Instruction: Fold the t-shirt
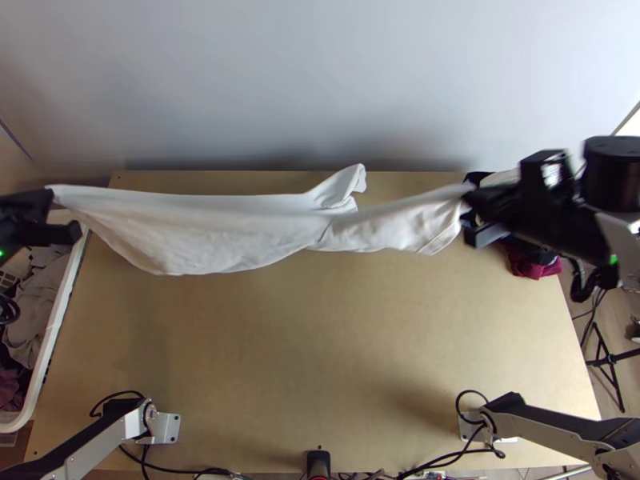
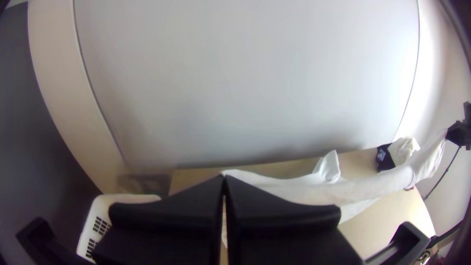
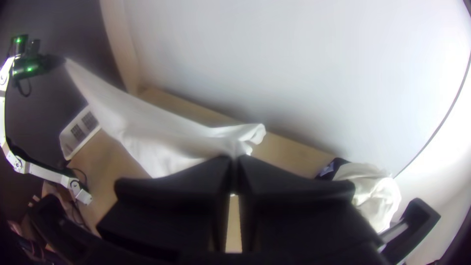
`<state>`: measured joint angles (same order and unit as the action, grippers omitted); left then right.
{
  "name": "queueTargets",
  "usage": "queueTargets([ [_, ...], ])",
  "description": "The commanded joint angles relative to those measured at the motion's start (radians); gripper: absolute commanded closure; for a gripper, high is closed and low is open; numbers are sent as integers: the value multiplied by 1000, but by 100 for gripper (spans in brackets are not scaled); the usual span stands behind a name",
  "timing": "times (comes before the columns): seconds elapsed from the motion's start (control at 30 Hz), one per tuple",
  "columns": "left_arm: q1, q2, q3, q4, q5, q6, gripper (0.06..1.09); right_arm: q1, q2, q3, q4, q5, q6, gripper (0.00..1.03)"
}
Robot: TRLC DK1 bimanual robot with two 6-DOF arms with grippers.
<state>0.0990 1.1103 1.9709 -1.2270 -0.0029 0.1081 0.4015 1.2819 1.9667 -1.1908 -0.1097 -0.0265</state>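
In the top view the white t-shirt (image 1: 232, 232) hangs stretched between both grippers above the table's far part, its middle sagging and one flap sticking up. My left gripper (image 1: 50, 194) is shut on its left end, my right gripper (image 1: 470, 192) on its right end. The left wrist view has the left gripper (image 2: 224, 177) with its fingers together at the edge of the t-shirt (image 2: 304, 189). In the right wrist view the right gripper (image 3: 234, 161) is closed together, with the t-shirt (image 3: 162, 135) running off toward the other arm.
A white basket (image 1: 60, 312) holding clothes stands at the table's left side. Dark, cream and dark red clothes (image 1: 532, 262) lie on the table's far right corner. A pale wall (image 1: 320, 80) rises behind the wooden table (image 1: 320, 344).
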Motion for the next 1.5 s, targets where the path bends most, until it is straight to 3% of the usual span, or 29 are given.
queueTargets([
  [0.0, -8, 40, 158, 64, 1, -24, 105, -64, 2, 109, 62, 51, 8, 100],
  [0.3, 22, 45, 232, 276, 0, -27, 105, -87, 63, 179, 165, 71, 17, 100],
  [0.5, -148, 11, 157, 104, 4, -53, 105, -87, 83, 213, 189, 96, 37, 100],
  [0.73, -189, -89, -56, 83, 7, -77, 105, -61, 62, 190, 79, 94, 51, 100],
  [0.9, -209, -113, -67, 84, 6, -73, 105, -62, 13, 179, 49, 94, 74, 100],
  [1.13, -180, -96, 63, 184, -2, -5, 105, -62, -13, 293, 143, 140, -4, 100],
  [1.3, -162, -102, 118, 331, -63, 61, 105, -56, -27, 333, 244, 154, -66, 100],
  [1.47, -104, -110, 174, 385, -66, 73, 105, -56, -49, 363, 280, 154, -76, 100],
])
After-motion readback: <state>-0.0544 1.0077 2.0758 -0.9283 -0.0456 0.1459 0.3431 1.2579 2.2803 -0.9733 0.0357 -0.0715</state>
